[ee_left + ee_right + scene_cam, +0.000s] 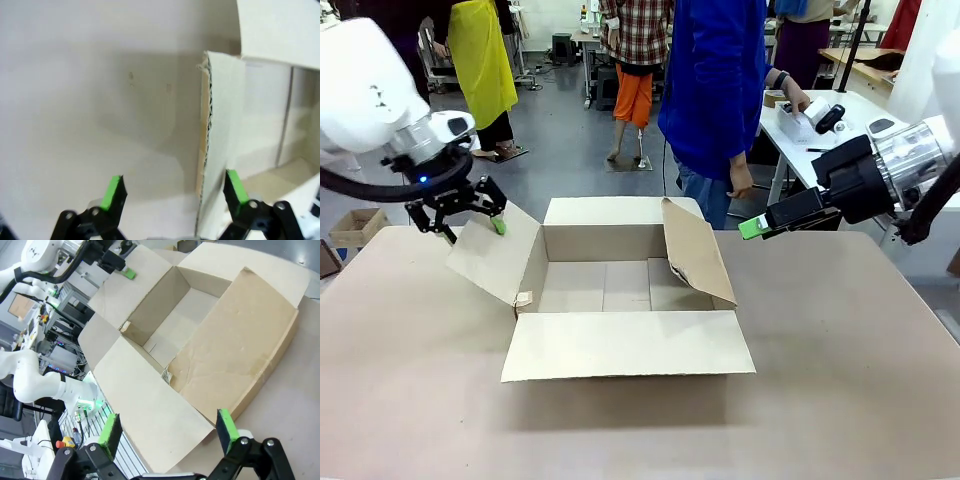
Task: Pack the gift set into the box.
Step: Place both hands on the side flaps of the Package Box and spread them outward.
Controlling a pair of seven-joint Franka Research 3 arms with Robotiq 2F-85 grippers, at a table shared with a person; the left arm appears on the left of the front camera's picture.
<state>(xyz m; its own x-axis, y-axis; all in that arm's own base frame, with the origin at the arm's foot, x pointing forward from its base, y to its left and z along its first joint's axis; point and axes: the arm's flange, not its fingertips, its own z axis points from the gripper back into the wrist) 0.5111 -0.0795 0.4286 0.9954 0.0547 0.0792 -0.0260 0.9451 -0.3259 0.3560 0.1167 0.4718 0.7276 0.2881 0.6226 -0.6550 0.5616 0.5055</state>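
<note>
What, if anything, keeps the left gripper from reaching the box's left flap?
Probably nothing, so yes: the left gripper is open beside the left flap, whose edge stands between its fingers in the wrist view.

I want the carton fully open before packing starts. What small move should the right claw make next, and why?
Probably ease the right claw toward the right flap and fold it outward: that flap stands leaning in over the opening of the cardboard box, while the other three are spread out. The claw is open and apart from it.

Bright even light, soft shadow beside the box (630, 345), left wrist view overexposed (slightly blurry)
</note>
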